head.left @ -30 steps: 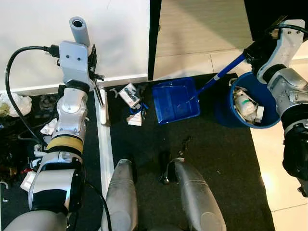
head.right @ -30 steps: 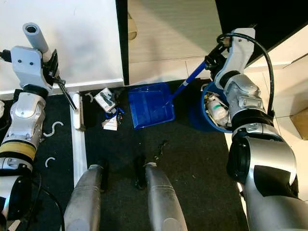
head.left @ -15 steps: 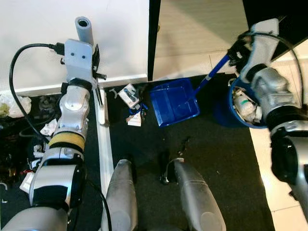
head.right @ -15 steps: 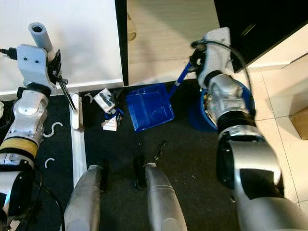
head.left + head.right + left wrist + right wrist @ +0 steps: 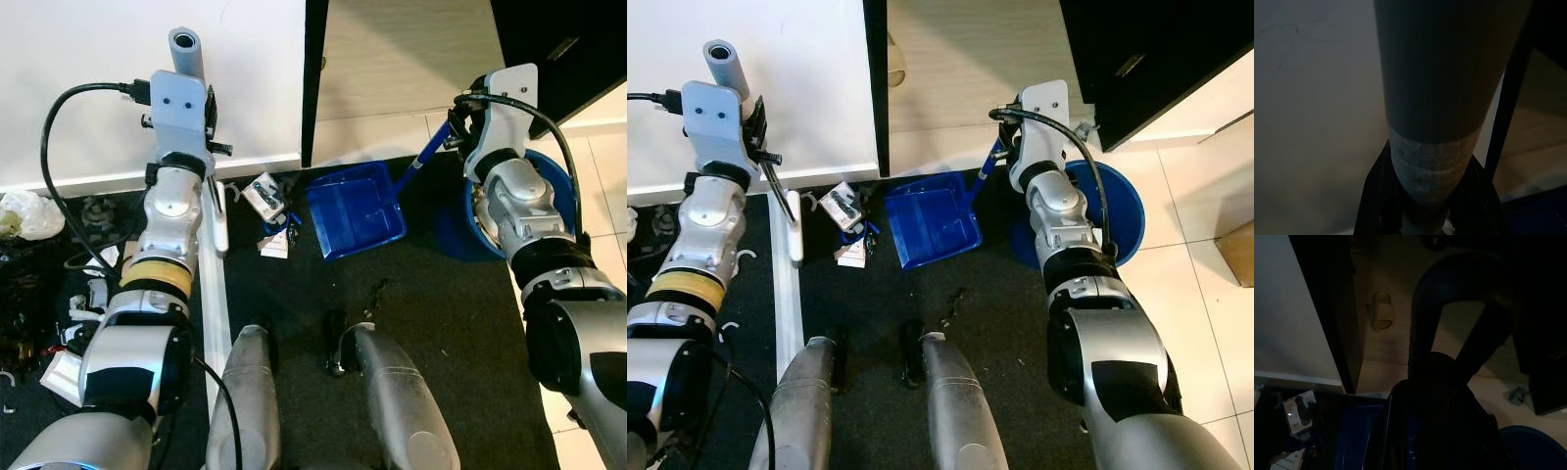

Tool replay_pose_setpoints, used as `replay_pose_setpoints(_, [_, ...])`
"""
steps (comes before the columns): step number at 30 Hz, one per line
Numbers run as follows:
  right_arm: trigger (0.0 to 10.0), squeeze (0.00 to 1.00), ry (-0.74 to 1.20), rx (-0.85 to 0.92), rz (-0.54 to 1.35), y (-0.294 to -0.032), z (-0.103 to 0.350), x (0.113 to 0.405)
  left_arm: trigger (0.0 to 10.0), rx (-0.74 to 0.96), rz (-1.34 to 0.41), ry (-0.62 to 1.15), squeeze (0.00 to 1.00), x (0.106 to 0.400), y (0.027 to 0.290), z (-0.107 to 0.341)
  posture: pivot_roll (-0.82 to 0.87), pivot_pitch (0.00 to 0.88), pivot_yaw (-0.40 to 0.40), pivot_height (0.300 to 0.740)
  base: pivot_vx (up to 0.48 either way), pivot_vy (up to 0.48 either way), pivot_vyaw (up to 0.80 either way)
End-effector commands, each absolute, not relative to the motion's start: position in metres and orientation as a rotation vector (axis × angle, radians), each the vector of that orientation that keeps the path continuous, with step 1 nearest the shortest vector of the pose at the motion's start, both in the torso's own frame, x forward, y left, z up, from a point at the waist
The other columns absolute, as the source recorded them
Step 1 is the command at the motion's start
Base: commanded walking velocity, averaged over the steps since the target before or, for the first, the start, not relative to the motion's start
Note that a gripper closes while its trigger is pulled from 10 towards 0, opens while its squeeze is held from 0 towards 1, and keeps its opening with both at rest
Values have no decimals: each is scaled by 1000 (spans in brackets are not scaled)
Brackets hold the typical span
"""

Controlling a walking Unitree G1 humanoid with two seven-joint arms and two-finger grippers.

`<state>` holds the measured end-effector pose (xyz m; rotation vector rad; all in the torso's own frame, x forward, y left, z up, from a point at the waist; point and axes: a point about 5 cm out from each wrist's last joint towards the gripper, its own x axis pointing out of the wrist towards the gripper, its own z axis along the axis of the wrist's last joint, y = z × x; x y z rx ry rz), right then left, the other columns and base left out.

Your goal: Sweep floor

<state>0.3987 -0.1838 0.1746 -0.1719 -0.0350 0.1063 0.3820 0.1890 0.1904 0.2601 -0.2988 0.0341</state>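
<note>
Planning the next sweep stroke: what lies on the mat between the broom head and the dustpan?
In the eye views, a small boxed gadget and scraps of paper lie on the black mat between the white broom head and the blue dustpan.

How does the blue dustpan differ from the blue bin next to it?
The dustpan is a flat, square tray with a long handle, lying empty on the dark mat. The bin is round and deeper, without a handle, straddling the mat's edge and the tiles. Both are blue.
</note>
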Motion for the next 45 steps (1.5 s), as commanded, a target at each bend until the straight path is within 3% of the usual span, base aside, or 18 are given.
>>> replay_pose_setpoints(1, [10000,0,206,-188,77,-193,114,378,10000,240,23,-255,0,384,170,179,112,430,-74,740,0,0,0])
replay_pose_setpoints(9, [10000,0,207,-183,61,-197,112,377,10000,144,-78,-241,0,386,126,179,111,430,-72,740,0,0,0])
replay_pose_setpoints(11, [10000,0,209,-182,52,-199,112,376,10000,95,-144,-249,0,381,94,181,114,428,-70,740,0,0,0])
replay_pose_setpoints(12, [10000,0,209,-182,52,-199,112,376,10000,95,-144,-249,0,381,94,181,114,428,-70,740,0,0,0])
replay_pose_setpoints(14, [10000,0,207,-176,41,-202,112,376,10000,41,-170,-285,0,377,66,189,113,431,-67,740,0,0,0])
replay_pose_setpoints(16, [10000,0,207,-176,41,-202,112,376,10000,41,-170,-285,0,377,66,189,113,431,-67,740,0,0,0])
replay_pose_setpoints(21, [10000,0,199,-163,28,-204,111,374,10000,-119,-161,-389,0,377,22,228,102,429,-69,740,0,0,0])
replay_pose_setpoints(23, [10000,0,199,-162,27,-204,111,374,10000,-162,-170,-422,0,376,16,239,100,429,-68,740,0,0,0])
replay_pose_setpoints(25, [10000,0,199,-162,27,-204,111,374,10000,-162,-170,-422,0,376,16,239,100,429,-68,740,0,0,0])
replay_pose_setpoints(26, [10000,0,200,-161,24,-205,109,373,10000,-227,-182,-515,0,376,13,269,99,427,-68,740,0,0,0])
replay_pose_setpoints(29, [10000,0,200,-161,23,-206,109,373,10000,-241,-177,-550,0,376,16,280,99,429,-66,740,0,0,0])
replay_pose_setpoints(35, [10000,0,211,-161,23,-208,107,372,10000,-242,-245,-611,0,379,43,310,113,429,-65,740,0,0,0])
replay_pose_setpoints(37, [10000,0,220,-164,27,-208,106,371,10000,-163,-345,-599,0,378,50,311,116,427,-66,740,0,0,0])
replay_pose_setpoints(39, [10000,0,223,-163,28,-208,104,370,10000,43,-467,-582,0,373,63,298,117,431,-66,740,0,0,0])
replay_pose_setpoints(45, [10000,0,226,-160,29,-206,103,370,10000,327,-581,-480,0,368,93,271,110,435,-64,740,0,0,0])
